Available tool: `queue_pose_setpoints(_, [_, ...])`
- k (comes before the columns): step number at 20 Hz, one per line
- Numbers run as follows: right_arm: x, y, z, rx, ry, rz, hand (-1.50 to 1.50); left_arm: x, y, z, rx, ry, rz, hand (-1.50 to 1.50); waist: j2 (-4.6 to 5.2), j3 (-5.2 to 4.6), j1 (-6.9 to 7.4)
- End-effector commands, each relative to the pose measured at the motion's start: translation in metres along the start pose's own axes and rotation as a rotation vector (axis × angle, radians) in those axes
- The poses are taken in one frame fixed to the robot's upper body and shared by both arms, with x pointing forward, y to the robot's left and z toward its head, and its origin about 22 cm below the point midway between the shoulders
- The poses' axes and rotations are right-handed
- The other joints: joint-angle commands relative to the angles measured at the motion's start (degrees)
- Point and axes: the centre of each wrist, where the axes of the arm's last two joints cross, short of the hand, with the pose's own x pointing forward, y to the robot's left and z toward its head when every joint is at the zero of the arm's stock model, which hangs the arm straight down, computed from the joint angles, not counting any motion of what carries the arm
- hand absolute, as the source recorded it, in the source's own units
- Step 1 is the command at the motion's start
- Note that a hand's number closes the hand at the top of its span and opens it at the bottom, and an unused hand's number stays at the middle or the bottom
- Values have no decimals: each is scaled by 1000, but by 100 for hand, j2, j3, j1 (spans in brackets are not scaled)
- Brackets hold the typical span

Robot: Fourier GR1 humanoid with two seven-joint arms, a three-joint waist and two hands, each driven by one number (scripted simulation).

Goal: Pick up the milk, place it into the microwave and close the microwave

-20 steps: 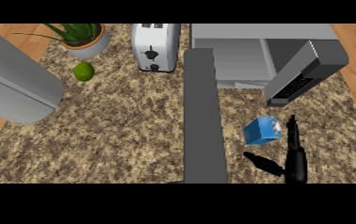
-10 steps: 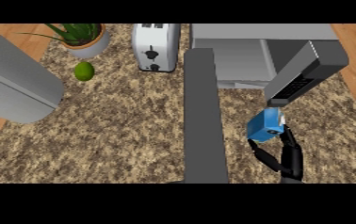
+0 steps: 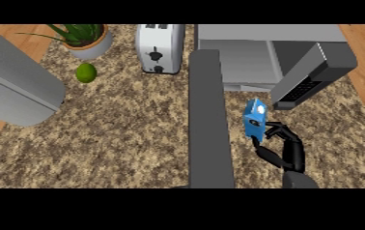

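The milk, a blue carton, is seen just in front of the microwave, outside its cavity and close to the keypad panel at the microwave's right side; the door is swung open at the left side. The carton is held tilted by the right hand, which is seen nearer the viewer than the microwave. The fingers are curled round the carton's lower right edge and pinch it. Whether the carton is clear of the counter cannot be told. A toaster is set just beside the microwave's left side. A potted plant and a green fruit are placed well to the left of the microwave, beyond the toaster
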Motion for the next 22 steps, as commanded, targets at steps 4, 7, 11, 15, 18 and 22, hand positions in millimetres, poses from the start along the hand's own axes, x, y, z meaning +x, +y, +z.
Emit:
queue_pose_setpoints(4, [7,19,-18,87,-101,-96,150,9,23,0,-9,-25,7,-150,20,52,14])
queue_pose_setpoints(7, [4,26,-15,174,-97,-103,150,4,13,5,-36,-29,14,-150,32,56,72])
queue_pose_setpoints(11, [5,30,-17,260,-109,-129,150,11,-1,-6,-25,-21,13,-150,35,57,39])
queue_pose_setpoints(15, [17,39,-40,287,-149,-70,150,5,1,-16,-13,-19,-12,-150,35,54,-4])
queue_pose_setpoints(18, [30,49,-62,265,-160,-37,150,0,5,4,-11,-4,27,-150,32,53,47])
queue_pose_setpoints(22, [45,59,-84,252,-196,-37,150,0,9,-11,-11,9,6,-150,33,51,-3])
